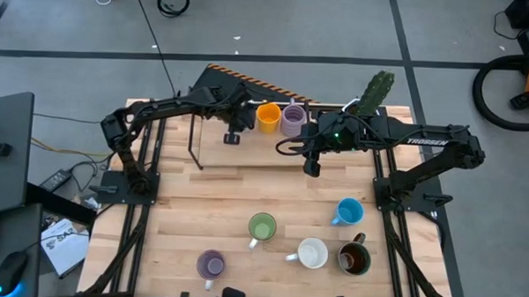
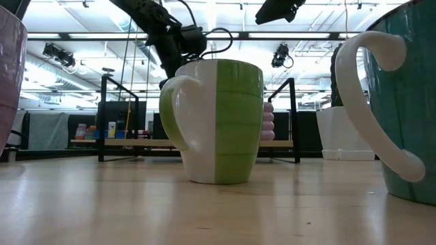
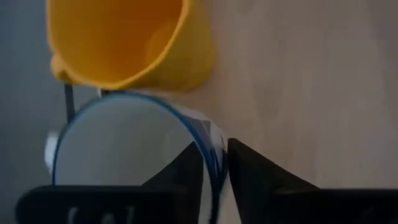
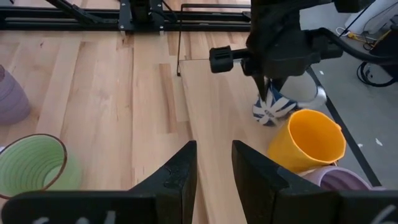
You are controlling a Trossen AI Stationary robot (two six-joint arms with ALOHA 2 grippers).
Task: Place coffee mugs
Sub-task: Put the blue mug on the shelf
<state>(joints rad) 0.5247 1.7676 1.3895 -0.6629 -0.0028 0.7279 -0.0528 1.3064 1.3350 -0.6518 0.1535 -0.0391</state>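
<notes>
Pinching the rim of a blue-and-white striped ceramic mug, the left hand sits beside the orange mug; the right hand hovers released nearby.

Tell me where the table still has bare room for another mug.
Bare wood spans the table's middle, between the raised shelf and green mug. The shelf's far edge is crowded: orange mug, lavender mug, both grippers.
</notes>
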